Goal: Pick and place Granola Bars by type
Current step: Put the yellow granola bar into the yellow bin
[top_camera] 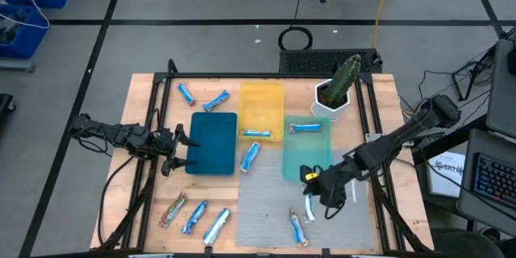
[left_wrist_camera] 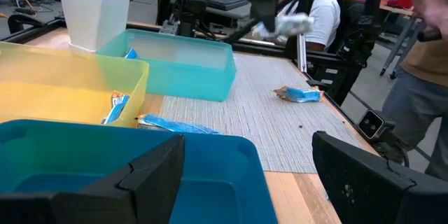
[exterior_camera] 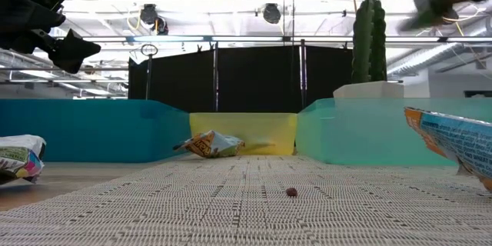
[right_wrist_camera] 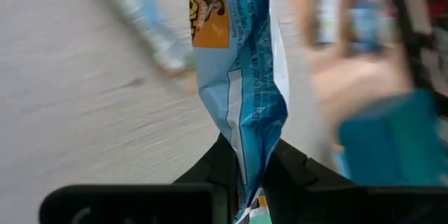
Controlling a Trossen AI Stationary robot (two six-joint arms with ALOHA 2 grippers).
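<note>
Three trays lie side by side on the table: blue (top_camera: 211, 160), yellow (top_camera: 262, 101) and teal (top_camera: 306, 161). Blue-and-white Granola Bars are scattered: two at the far left (top_camera: 186, 93), one on the yellow tray (top_camera: 256, 134), one in the teal tray (top_camera: 305, 128), one on the mat (top_camera: 251, 156), several near the front (top_camera: 194, 216), one of these reddish (top_camera: 172, 210). My right gripper (top_camera: 316, 187) is shut on a blue-and-white bar (top_camera: 310, 206) above the mat, near the teal tray's front edge. My left gripper (top_camera: 173, 149) stands open at the blue tray's left side. My right gripper pinches one end of the bar's wrapper (right_wrist_camera: 245, 136) between its two fingers. The fingers slant downward from the table's right side. The bar reaches out past the fingertips, lifted clear of the mat.
A cactus in a white pot (top_camera: 337, 89) stands at the far right behind the teal tray. A grey woven mat (top_camera: 266, 201) covers the table's near middle, with one bar (top_camera: 298, 226) lying near its front. People (left_wrist_camera: 420, 63) are beyond the table's right side.
</note>
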